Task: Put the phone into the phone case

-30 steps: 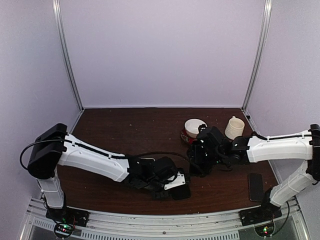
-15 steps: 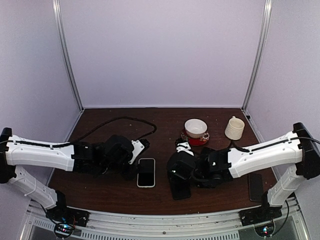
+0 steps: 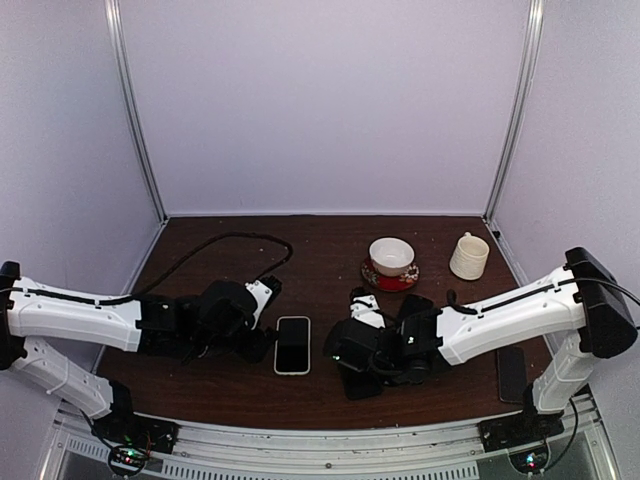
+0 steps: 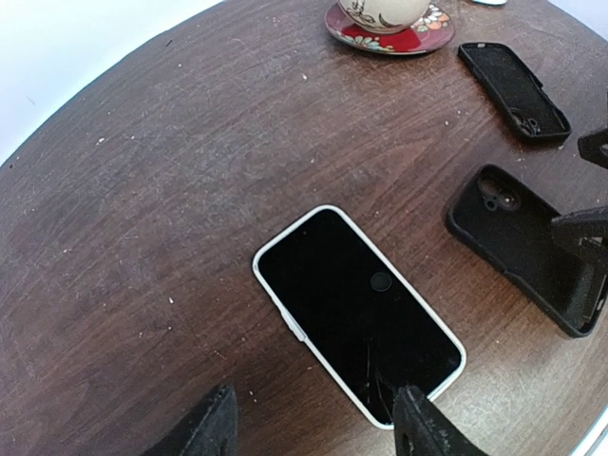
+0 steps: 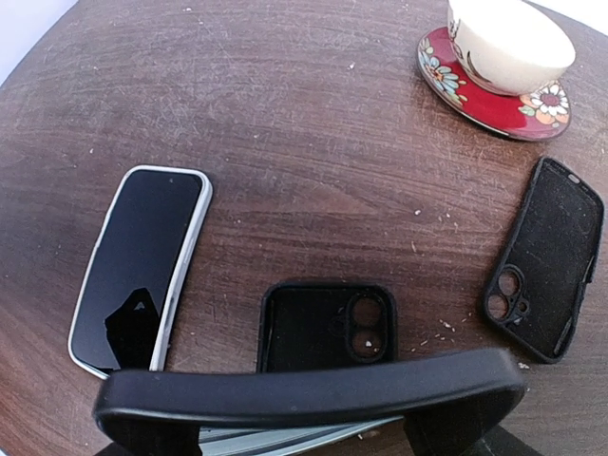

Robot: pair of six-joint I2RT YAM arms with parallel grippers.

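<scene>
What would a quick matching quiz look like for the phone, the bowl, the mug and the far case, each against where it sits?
Things:
1 phone
2 bowl
3 mug
4 far case

Places:
A on the red saucer
B front right, lying flat
C mid-table, face up, screen dark
D back right, upright

Pairs: 1-C, 2-A, 3-D, 4-B.

Two white-shelled arms lie stretched low toward mid-frame. The left arm [image 3: 80,312] enters from the left edge, its black left gripper [image 4: 313,432] with fingers parted. The right arm [image 3: 510,305] slants from the right; its black right gripper [image 3: 352,358] is spread wide, grip unclear.
</scene>
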